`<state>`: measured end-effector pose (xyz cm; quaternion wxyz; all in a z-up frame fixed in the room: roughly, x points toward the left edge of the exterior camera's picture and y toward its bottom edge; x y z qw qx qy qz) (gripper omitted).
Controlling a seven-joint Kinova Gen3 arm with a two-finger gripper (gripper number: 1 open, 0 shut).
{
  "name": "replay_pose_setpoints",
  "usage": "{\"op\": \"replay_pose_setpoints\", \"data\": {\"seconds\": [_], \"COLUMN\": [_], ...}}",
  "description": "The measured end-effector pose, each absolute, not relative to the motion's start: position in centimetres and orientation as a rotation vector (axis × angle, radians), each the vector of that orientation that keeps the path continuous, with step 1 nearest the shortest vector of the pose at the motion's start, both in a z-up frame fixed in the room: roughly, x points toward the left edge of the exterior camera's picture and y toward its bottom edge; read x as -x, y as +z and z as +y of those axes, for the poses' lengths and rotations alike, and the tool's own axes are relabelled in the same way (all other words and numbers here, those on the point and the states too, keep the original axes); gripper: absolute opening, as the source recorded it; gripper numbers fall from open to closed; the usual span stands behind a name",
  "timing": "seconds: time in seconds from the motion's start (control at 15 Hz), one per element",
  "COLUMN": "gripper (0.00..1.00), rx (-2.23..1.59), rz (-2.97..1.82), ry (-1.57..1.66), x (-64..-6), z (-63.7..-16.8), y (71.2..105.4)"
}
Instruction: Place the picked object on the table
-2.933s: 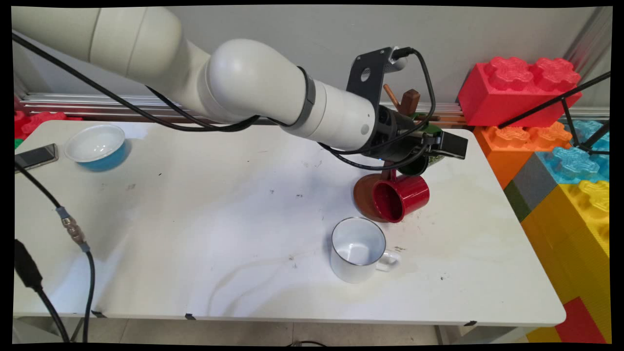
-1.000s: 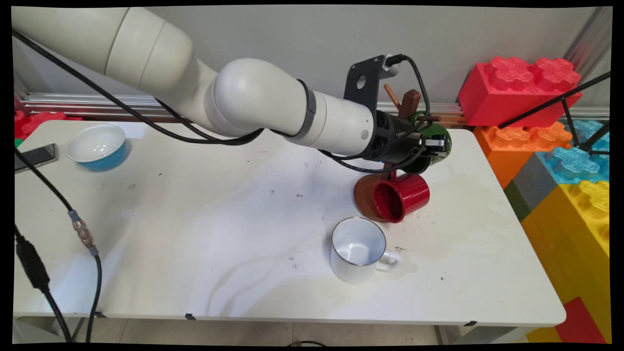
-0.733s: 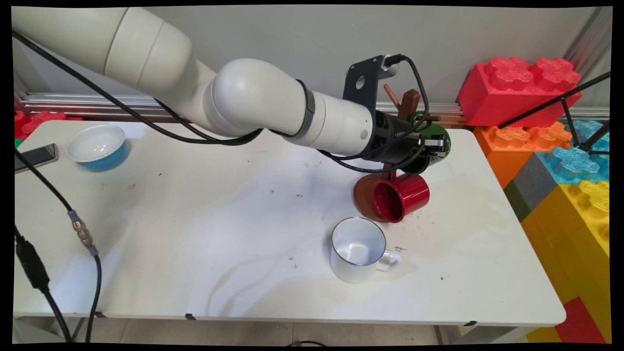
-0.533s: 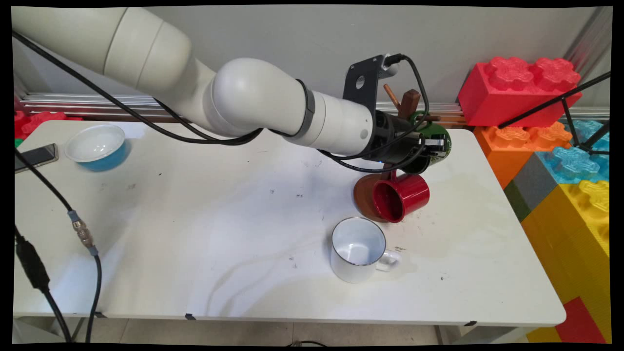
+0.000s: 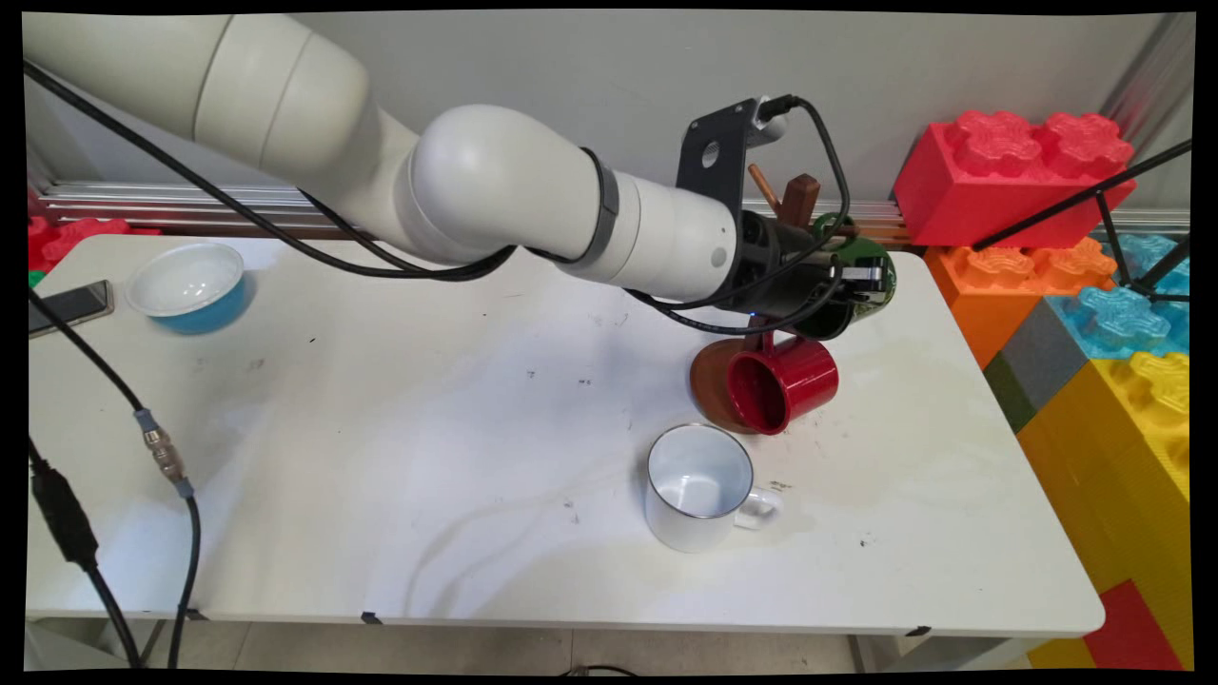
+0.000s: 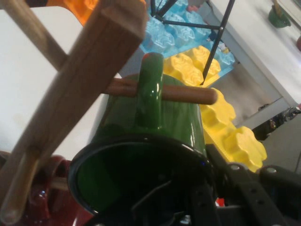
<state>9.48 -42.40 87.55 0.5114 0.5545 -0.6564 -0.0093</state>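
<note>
A white mug stands upright near the table's near edge. Behind it a red mug hangs on the wooden mug tree toward the far right corner. Above that, the gripper is clamped on a green mug's rim, its handle looped over a peg. A blue bowl sits at the far left corner

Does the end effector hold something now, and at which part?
Yes: the end effector holds the green mug by its rim, while the mug's handle hangs on a wooden peg.
</note>
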Motion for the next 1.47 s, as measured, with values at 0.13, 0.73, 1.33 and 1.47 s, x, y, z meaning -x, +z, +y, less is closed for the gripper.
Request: {"op": "replay_pose_setpoints", "data": {"seconds": [0.13, 0.73, 1.33, 1.47], "gripper": [0.0, 0.0, 0.0, 0.0], "rx": [-1.329, -1.302, -1.285, -1.28], "rz": [-1.577, -1.572, -1.588, -1.596], "ry": [-0.031, -0.077, -0.129, -0.14], "x": [-9.3, -8.1, -7.8, -7.9], "z": [-42.2, -40.9, -38.9, -38.3], "y": [87.9, 89.5, 90.8, 91.0]}}
